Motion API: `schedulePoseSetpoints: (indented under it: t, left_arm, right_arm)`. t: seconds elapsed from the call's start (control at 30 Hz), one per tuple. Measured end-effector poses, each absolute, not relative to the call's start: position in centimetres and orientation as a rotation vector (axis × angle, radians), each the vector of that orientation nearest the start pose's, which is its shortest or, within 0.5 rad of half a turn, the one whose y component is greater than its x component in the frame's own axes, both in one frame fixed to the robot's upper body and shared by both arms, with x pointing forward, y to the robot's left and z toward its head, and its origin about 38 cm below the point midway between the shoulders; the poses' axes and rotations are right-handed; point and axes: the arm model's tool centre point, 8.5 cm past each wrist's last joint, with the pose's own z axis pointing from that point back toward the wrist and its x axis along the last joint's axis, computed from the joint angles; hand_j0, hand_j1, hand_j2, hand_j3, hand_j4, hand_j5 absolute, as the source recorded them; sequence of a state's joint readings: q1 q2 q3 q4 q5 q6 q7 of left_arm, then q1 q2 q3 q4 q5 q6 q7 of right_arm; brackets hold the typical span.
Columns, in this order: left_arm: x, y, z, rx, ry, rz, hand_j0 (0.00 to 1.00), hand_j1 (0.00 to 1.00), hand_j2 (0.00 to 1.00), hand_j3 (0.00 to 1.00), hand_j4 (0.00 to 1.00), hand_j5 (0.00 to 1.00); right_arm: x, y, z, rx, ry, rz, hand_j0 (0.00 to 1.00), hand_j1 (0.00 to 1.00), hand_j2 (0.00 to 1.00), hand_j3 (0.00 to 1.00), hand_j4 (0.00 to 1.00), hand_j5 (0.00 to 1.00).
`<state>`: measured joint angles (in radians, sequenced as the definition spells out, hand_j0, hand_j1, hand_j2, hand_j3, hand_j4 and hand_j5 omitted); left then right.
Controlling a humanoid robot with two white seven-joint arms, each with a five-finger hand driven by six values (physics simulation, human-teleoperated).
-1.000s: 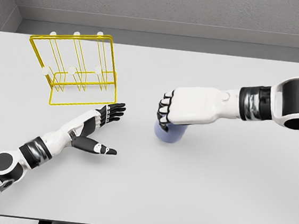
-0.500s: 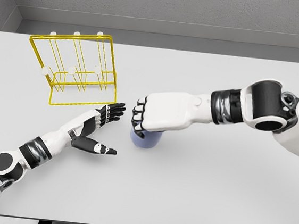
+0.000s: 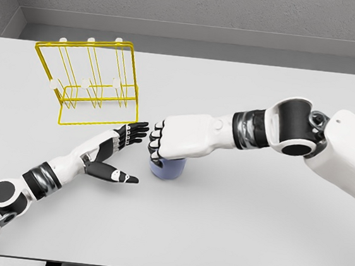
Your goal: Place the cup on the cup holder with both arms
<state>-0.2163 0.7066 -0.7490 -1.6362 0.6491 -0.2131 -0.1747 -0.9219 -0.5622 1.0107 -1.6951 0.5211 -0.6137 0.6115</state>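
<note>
cup [image 3: 166,167] was gripped from above by right hand [image 3: 175,139] | left hand [image 3: 116,145] was held open, empty, near cup, likely for handover | rack [image 3: 92,86] beyond

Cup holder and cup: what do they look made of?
Cup holder: thin yellow wire, probably coated metal, with white-tipped pegs; see-through frame. Cup: matte lavender, no glare, plastic or ceramic, can't tell in this render; mostly hidden under the right hand. Table: flat matte white.
</note>
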Motion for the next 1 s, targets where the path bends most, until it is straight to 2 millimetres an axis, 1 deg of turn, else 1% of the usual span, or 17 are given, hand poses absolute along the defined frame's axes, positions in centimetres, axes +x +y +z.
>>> schedulePoseSetpoints:
  t: [0.03, 0.07, 0.37, 0.4, 0.47, 0.5, 0.6, 0.73, 0.83, 0.87, 0.9, 0.93, 0.97, 1.0]
  left_arm:
    - [34.1, 23.0, 8.4, -0.527, -1.438, -0.704, 1.0, 1.0, 1.0, 1.0, 1.0, 1.0]
    - [34.0, 23.0, 8.3, -0.527, -1.437, -0.703, 1.0, 1.0, 1.0, 1.0, 1.0, 1.0]
    - [34.1, 23.0, 8.4, -0.526, -1.438, -0.704, 1.0, 1.0, 1.0, 1.0, 1.0, 1.0]
    - [34.2, 23.0, 8.5, -0.525, -1.441, -0.705, 1.0, 1.0, 1.0, 1.0, 1.0, 1.0]
    - [34.2, 23.0, 8.5, -0.525, -1.442, -0.706, 1.0, 1.0, 1.0, 1.0, 1.0, 1.0]
    - [34.2, 23.0, 8.5, -0.524, -1.441, -0.705, 1.0, 1.0, 1.0, 1.0, 1.0, 1.0]
    - [34.4, 23.0, 8.6, -0.522, -1.443, -0.706, 1.0, 1.0, 1.0, 1.0, 1.0, 1.0]
    - [34.8, 23.2, 8.8, -0.514, -1.449, -0.706, 1.0, 1.0, 1.0, 1.0, 1.0, 1.0]
    - [34.9, 23.3, 8.9, -0.51, -1.451, -0.707, 1.0, 1.0, 1.0, 1.0, 1.0, 1.0]
    - [34.9, 23.3, 8.9, -0.51, -1.45, -0.707, 1.0, 1.0, 1.0, 1.0, 1.0, 1.0]
    - [34.9, 23.3, 8.8, -0.51, -1.449, -0.706, 1.0, 1.0, 1.0, 1.0, 1.0, 1.0]
    - [34.9, 23.2, 8.8, -0.51, -1.449, -0.706, 1.0, 1.0, 1.0, 1.0, 1.0, 1.0]
    - [35.0, 23.2, 8.9, -0.51, -1.449, -0.707, 1.0, 1.0, 1.0, 1.0, 1.0, 1.0]
    - [34.9, 23.2, 8.8, -0.511, -1.449, -0.707, 1.0, 1.0, 1.0, 1.0, 1.0, 1.0]
  right_arm:
    - [38.3, -9.5, 23.4, 0.196, 1.551, -2.69, 0.77, 0.77, 0.77, 0.77, 0.77, 0.77]
    - [38.3, -9.5, 23.4, 0.196, 1.551, -2.691, 0.81, 0.81, 0.81, 0.81, 0.81, 0.81]
    - [38.4, -9.6, 23.4, 0.199, 1.552, -2.693, 0.82, 0.82, 0.82, 0.82, 0.82, 0.82]
    - [38.4, -9.6, 23.4, 0.2, 1.552, -2.693, 0.86, 0.86, 0.86, 0.86, 0.86, 0.86]
    - [38.4, -9.8, 23.6, 0.207, 1.553, -2.692, 0.97, 0.97, 0.97, 0.97, 0.97, 0.97]
    - [38.4, -9.9, 23.6, 0.21, 1.553, -2.694, 0.99, 0.99, 0.99, 0.99, 0.99, 0.99]
    - [38.5, -10.8, 24.0, 0.23, 1.555, -2.7, 0.99, 0.99, 0.99, 0.99, 0.99, 0.99]
    - [38.6, -12.7, 26.0, 0.301, 1.594, -2.684, 1.0, 1.0, 1.0, 1.0, 1.0, 1.0]
    - [38.9, -14.2, 28.1, 0.325, 1.679, -2.666, 1.0, 1.0, 1.0, 1.0, 1.0, 1.0]
    - [38.9, -14.9, 28.3, 0.326, 1.709, -2.668, 1.0, 1.0, 1.0, 1.0, 1.0, 1.0]
    - [38.8, -16.0, 27.5, 0.3, 1.758, -2.696, 1.0, 1.0, 1.0, 1.0, 1.0, 1.0]
    - [38.6, -17.3, 27.0, 0.291, 1.806, -2.715, 1.0, 1.0, 1.0, 1.0, 1.0, 1.0]
    - [38.5, -18.9, 26.6, 0.282, 1.877, -2.737, 1.0, 1.0, 1.0, 1.0, 1.0, 1.0]
    - [38.4, -20.7, 26.8, 0.3, 1.948, -2.745, 1.0, 1.0, 1.0, 1.0, 1.0, 1.0]
